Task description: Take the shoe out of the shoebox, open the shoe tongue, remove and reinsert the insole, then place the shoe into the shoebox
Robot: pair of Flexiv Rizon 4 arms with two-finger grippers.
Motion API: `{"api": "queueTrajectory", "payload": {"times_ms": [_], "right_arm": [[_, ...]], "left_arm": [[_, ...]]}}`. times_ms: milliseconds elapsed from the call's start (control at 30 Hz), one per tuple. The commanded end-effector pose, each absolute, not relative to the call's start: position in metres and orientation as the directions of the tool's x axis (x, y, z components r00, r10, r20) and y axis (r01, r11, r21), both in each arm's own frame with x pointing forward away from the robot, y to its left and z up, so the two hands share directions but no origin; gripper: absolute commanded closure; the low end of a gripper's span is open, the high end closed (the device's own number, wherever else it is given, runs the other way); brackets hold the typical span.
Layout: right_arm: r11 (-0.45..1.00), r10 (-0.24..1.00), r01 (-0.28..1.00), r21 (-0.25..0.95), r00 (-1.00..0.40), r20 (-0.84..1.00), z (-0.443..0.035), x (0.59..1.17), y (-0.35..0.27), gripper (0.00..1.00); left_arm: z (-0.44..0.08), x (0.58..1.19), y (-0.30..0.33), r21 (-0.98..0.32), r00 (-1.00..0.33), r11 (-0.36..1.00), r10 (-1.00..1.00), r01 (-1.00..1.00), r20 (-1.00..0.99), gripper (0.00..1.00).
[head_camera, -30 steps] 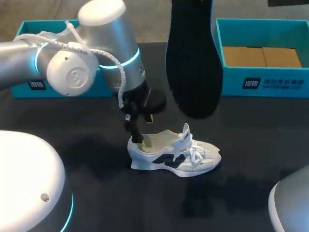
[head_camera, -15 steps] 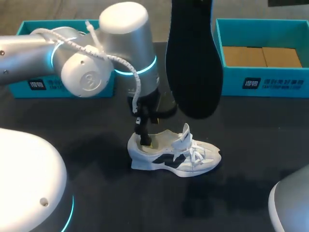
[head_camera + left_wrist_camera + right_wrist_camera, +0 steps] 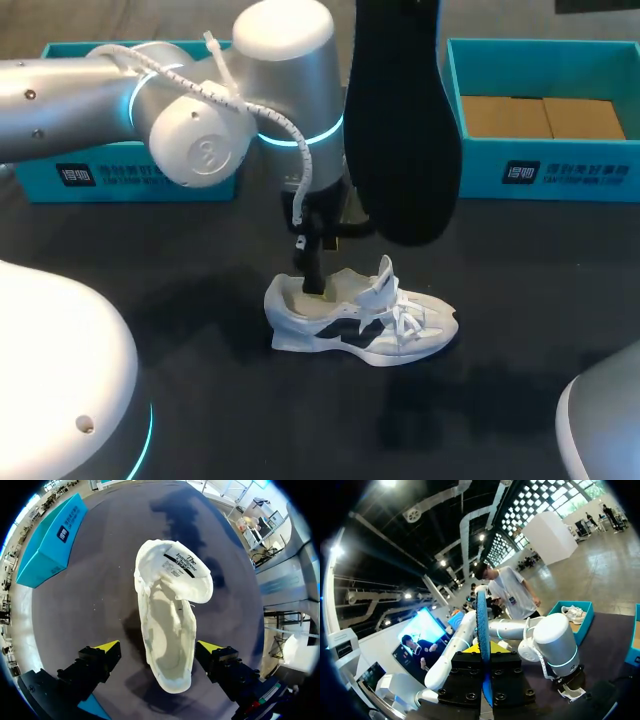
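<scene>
While my right gripper [image 3: 484,656] clamps the insole [image 3: 400,130] aloft, my left gripper [image 3: 159,646] hangs spread over the shoe [image 3: 360,325].

I see a white shoe [image 3: 360,322] with black side panels, a black insole [image 3: 400,130], a teal shoebox [image 3: 560,168], my black table [image 3: 520,400], and yellow tips on my left gripper [image 3: 159,647]
</scene>
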State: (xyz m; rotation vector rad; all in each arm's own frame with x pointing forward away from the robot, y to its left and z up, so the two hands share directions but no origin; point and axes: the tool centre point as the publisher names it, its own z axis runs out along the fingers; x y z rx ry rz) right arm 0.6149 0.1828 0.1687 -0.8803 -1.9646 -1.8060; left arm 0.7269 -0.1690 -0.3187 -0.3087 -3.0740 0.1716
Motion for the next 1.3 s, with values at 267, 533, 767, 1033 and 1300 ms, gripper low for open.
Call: {"api": "queueTrajectory", "payload": {"times_ms": [267, 533, 767, 1033, 1300], "right_arm": [[0.008, 0.217, 0.636, 0.771, -0.754, 0.62, 0.17, 0.617, 0.187, 1.0], [0.008, 0.217, 0.636, 0.771, -0.754, 0.62, 0.17, 0.617, 0.187, 1.0], [0.008, 0.217, 0.636, 0.771, -0.754, 0.62, 0.17, 0.617, 0.187, 1.0], [0.008, 0.217, 0.636, 0.771, -0.754, 0.62, 0.17, 0.617, 0.187, 1.0], [0.008, 0.217, 0.636, 0.771, -0.754, 0.62, 0.17, 0.617, 0.187, 1.0]], "left_arm": [[-0.31, 0.735, -0.178, -0.111, -0.98, 0.974, 0.199, 0.195, 0.028, 0.0], [-0.306, 0.745, -0.185, -0.111, -0.98, 0.975, 0.195, 0.19, 0.029, 0.0], [-0.309, 0.754, -0.201, -0.105, -0.98, 0.975, 0.199, 0.196, 0.019, 0.0], [-0.326, 0.755, -0.208, -0.106, -0.977, 0.973, 0.209, 0.204, 0.036, 0.0], [-0.353, 0.764, -0.211, -0.116, -0.978, 0.975, 0.198, 0.191, 0.057, 0.0]]}}
